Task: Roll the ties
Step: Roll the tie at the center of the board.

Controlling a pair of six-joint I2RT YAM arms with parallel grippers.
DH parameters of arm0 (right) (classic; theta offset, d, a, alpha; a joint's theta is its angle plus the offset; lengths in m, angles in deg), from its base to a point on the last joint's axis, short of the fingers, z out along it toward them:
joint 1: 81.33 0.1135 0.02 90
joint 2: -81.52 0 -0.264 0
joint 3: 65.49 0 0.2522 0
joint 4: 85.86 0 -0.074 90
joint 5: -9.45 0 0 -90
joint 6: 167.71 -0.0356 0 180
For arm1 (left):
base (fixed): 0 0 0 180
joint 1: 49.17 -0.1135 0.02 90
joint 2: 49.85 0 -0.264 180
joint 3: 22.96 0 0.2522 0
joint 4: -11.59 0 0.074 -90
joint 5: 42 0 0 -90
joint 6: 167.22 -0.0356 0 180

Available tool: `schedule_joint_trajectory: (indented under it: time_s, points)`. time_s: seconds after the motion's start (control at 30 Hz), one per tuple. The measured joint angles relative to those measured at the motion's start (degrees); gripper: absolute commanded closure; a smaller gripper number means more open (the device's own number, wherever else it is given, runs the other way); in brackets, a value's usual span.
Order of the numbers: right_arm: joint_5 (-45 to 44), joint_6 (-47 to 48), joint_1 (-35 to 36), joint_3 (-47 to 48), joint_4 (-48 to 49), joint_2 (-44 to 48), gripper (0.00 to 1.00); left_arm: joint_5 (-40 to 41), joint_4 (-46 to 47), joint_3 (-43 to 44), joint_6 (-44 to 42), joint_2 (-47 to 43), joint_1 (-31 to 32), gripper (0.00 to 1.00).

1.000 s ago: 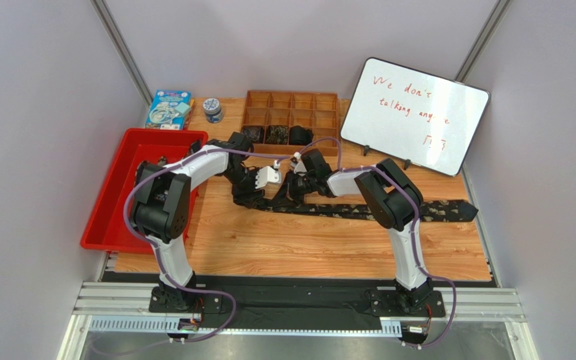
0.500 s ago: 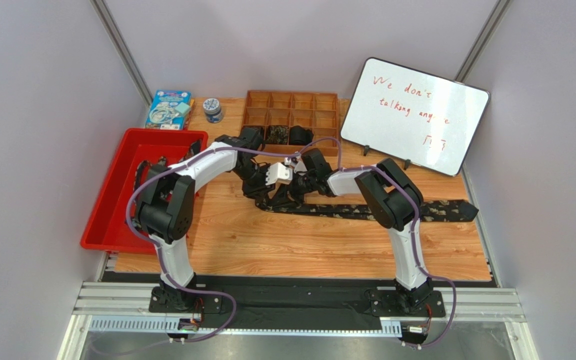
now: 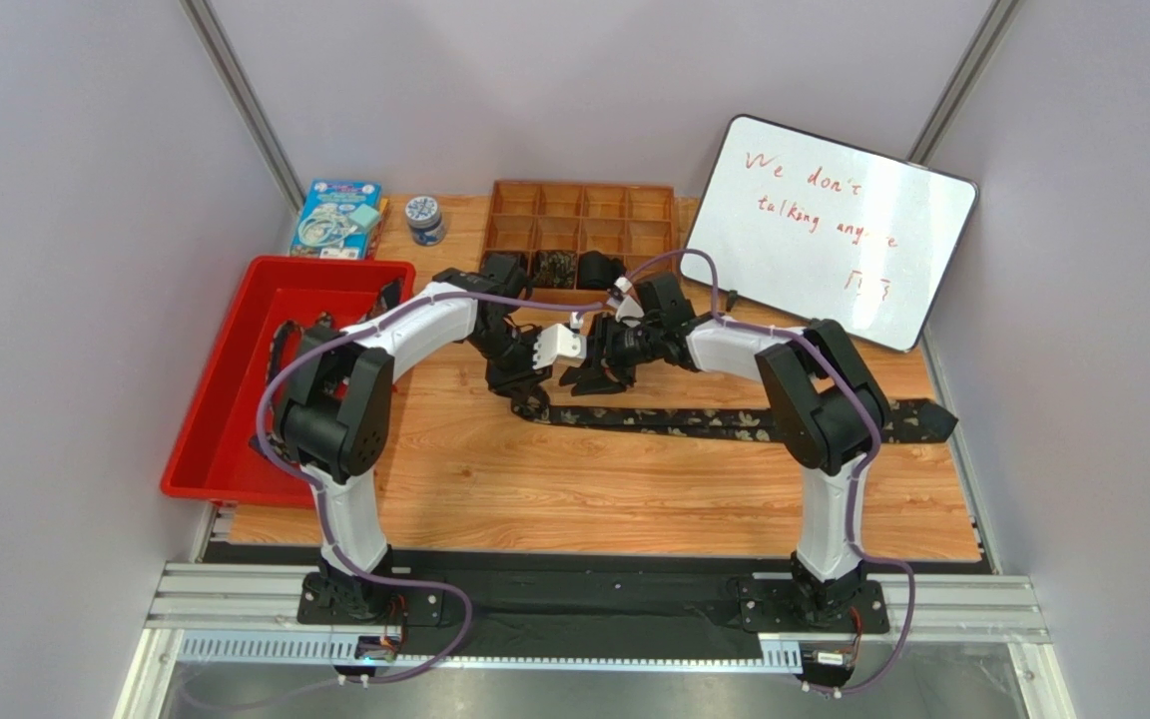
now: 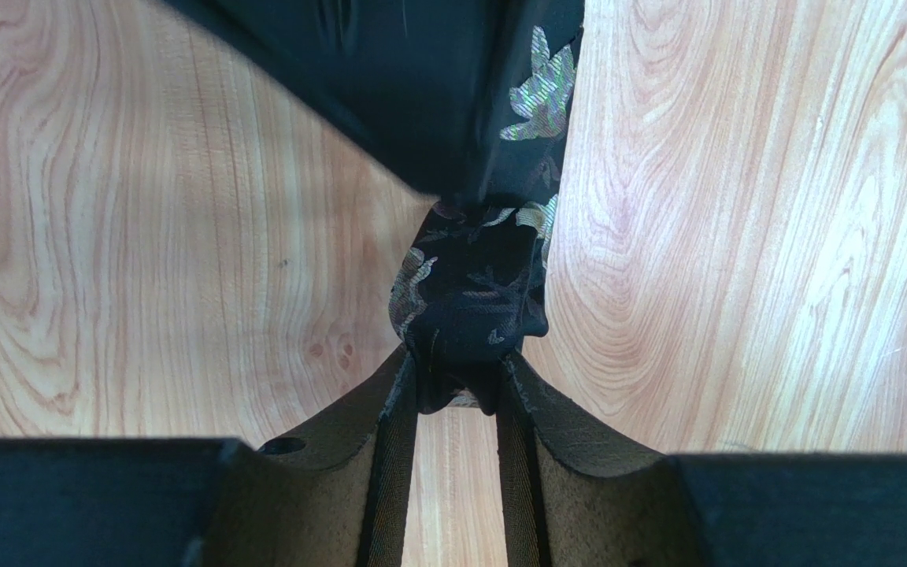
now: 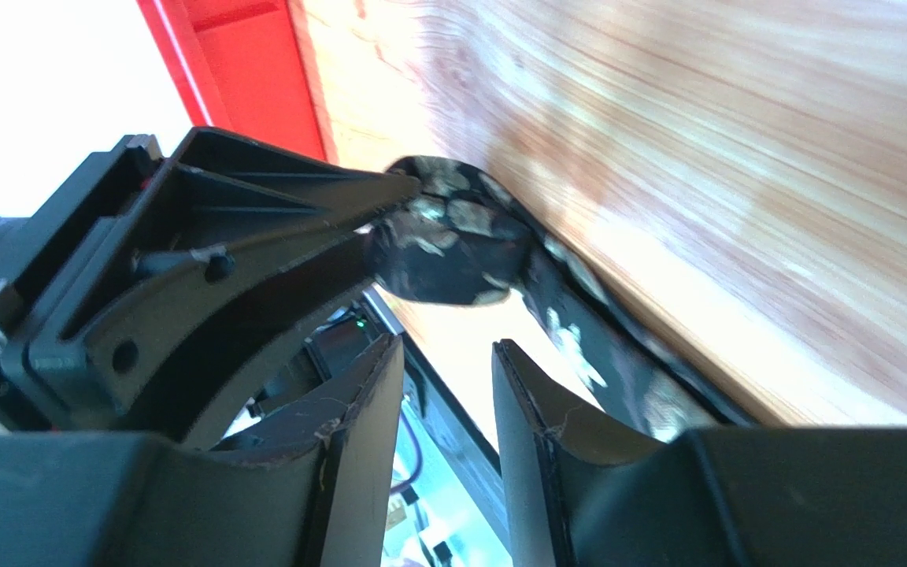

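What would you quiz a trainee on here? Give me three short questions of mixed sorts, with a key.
1. True or false: the left gripper is pinching the coiled end of the tie.
2. Where does the unrolled length of the tie lie? A. in the red tray. B. flat on the wooden table, running off to the right. C. draped over the whiteboard.
3. Fill in: the right gripper has its jaws ____, with nothing between them.

Key: 1 true; 2 B; 3 open.
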Motion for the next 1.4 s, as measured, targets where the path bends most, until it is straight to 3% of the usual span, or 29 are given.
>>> schedule_joint_trajectory:
  time_s: [0.3, 0.87, 1.27, 1.37, 1.4]
  points:
    - [0.1, 1.3, -0.5, -3.2, -1.7, -0.6, 0.59, 0.0, 0.0, 0.0, 1.0, 0.0, 1.9, 0.62]
    - [1.8, -2.7, -0.5, -6.0, 5.1, -3.0, 0.58, 3.8, 1.6, -1.0, 2.4, 3.7, 7.7, 0.59]
    - [1.9, -2.2, 1.3, -5.9, 4.0, -2.5, 0.59, 4.3, 1.7, -1.0, 2.5, 3.8, 7.9, 0.58]
    - [1.9, -2.1, 2.1, -5.8, 3.7, -2.5, 0.69, 4.3, 1.7, -1.0, 2.6, 3.8, 7.9, 0.56]
    - [1.9, -2.0, 2.3, -5.7, 3.5, -2.5, 0.81, 4.4, 1.7, -1.0, 2.6, 3.8, 7.9, 0.54]
